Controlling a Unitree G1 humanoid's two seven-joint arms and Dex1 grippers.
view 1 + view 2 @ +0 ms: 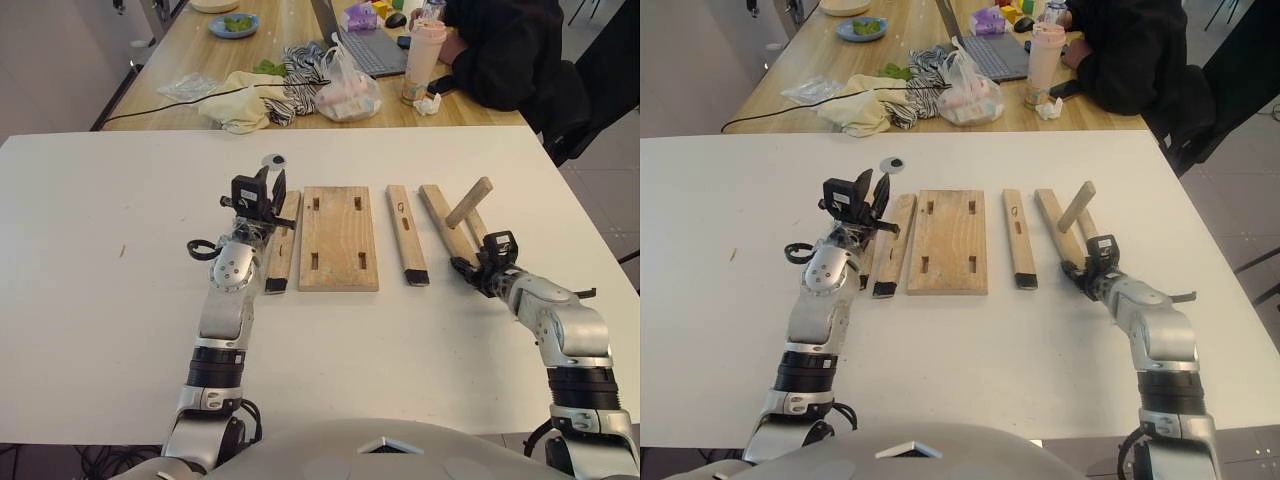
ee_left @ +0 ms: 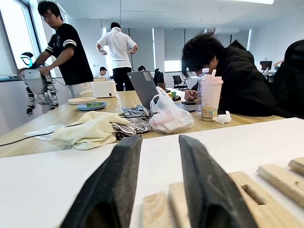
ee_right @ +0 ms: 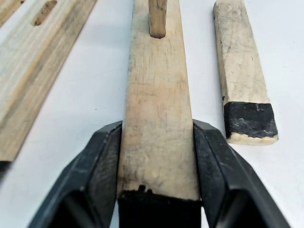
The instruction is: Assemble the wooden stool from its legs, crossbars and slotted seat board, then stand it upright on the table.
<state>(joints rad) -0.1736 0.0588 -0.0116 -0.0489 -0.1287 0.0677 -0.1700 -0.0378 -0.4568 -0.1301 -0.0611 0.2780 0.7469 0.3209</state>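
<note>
Your right claw (image 3: pixel 157 130) is squeezed tight on the black-tipped end of a long wooden leg (image 1: pixel 443 222) that has a short wooden crossbar (image 1: pixel 469 202) stuck in it, poking up at a slant. Your left claw (image 1: pixel 270 192) holds nothing, fingers (image 2: pixel 114 180) spread apart, above a second wooden leg (image 1: pixel 283 240) just left of the flat slotted seat board (image 1: pixel 339 238). A third leg (image 1: pixel 407 235) lies on the white table (image 1: pixel 100 250) between the board and the held leg.

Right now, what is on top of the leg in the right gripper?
A crossbar sticks up, tilted, from the leg; its lower end, sunk into the wood, is hidden.
</note>
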